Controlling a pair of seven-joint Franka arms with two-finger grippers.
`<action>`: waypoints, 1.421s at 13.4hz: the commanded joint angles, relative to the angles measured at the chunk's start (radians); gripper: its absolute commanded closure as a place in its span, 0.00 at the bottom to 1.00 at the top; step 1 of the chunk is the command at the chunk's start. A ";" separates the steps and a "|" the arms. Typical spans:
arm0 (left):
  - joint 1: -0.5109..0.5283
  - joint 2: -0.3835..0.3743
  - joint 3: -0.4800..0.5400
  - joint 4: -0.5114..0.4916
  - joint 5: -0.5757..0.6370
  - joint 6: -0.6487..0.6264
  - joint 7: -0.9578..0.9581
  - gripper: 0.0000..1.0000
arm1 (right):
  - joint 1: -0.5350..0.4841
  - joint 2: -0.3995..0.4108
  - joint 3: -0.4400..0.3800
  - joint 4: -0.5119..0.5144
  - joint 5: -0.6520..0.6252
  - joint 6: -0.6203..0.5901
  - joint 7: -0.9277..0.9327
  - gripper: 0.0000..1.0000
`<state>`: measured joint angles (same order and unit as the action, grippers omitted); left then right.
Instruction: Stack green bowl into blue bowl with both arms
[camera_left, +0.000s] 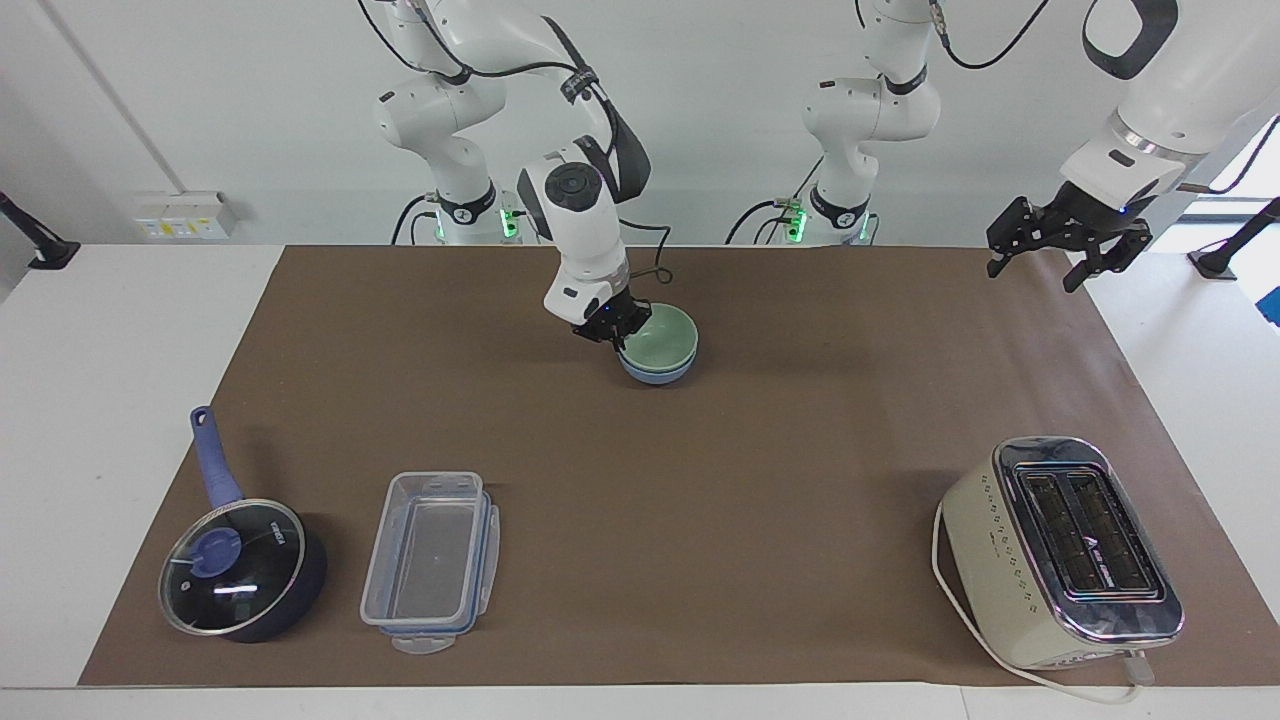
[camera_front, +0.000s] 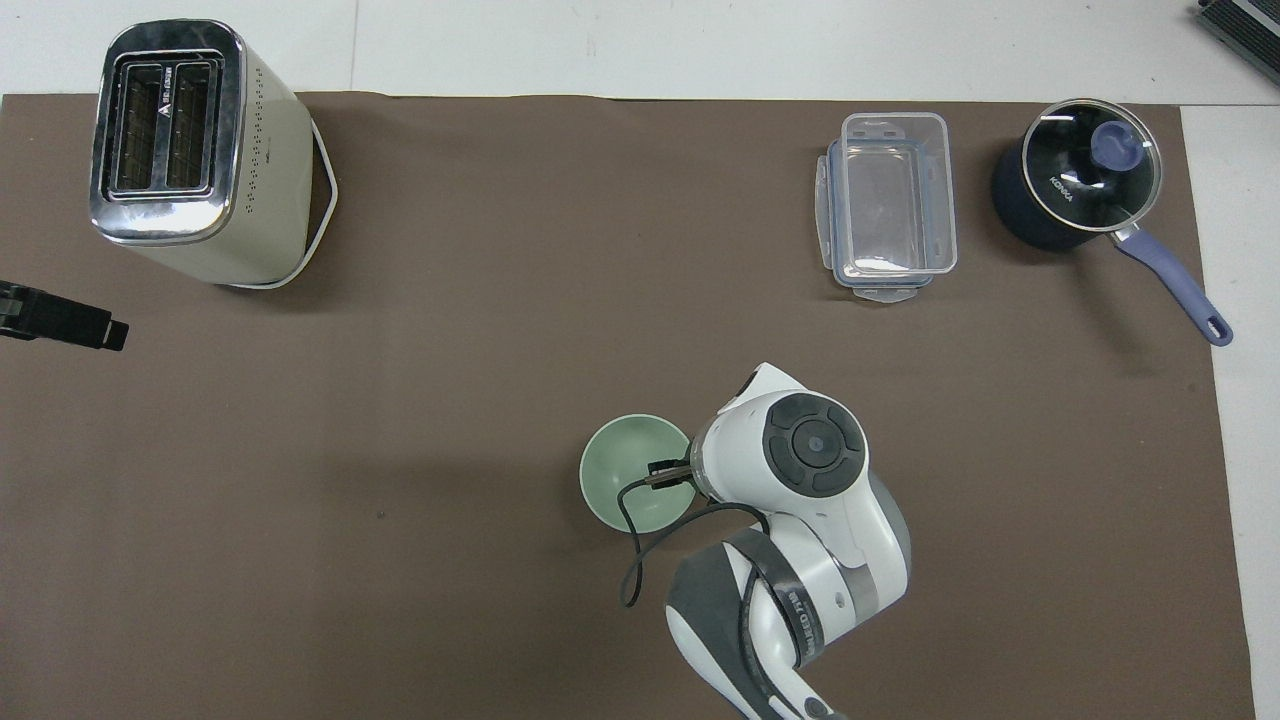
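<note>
The green bowl (camera_left: 661, 334) sits nested inside the blue bowl (camera_left: 655, 374), the pair resting on the brown mat (camera_left: 700, 480) in the middle of the table, toward the robots' edge; from overhead only the green bowl (camera_front: 635, 472) shows, the blue one hidden beneath it. The right gripper (camera_left: 612, 328) is down at the rim of the green bowl on the side toward the right arm's end; whether its fingers grip the rim or have let go cannot be told. The left gripper (camera_left: 1065, 243) hangs in the air with its fingers spread wide and nothing between them, over the mat's edge at the left arm's end; the left arm waits there.
</note>
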<state>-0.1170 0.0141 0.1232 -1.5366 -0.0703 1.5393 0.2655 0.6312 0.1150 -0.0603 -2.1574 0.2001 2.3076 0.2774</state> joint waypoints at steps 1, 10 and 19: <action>-0.001 0.009 -0.001 0.026 0.014 -0.018 -0.009 0.00 | -0.012 0.020 0.002 0.033 0.039 0.016 -0.044 0.00; -0.001 0.009 -0.002 0.026 0.015 -0.018 -0.008 0.00 | -0.145 -0.084 -0.019 0.111 -0.080 -0.144 -0.030 0.00; -0.007 0.007 -0.013 0.021 0.044 -0.018 -0.009 0.00 | -0.382 -0.175 -0.018 0.240 -0.087 -0.503 -0.027 0.00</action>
<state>-0.1185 0.0141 0.1117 -1.5366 -0.0489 1.5377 0.2656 0.3045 -0.0341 -0.0872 -1.9202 0.1254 1.8503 0.2645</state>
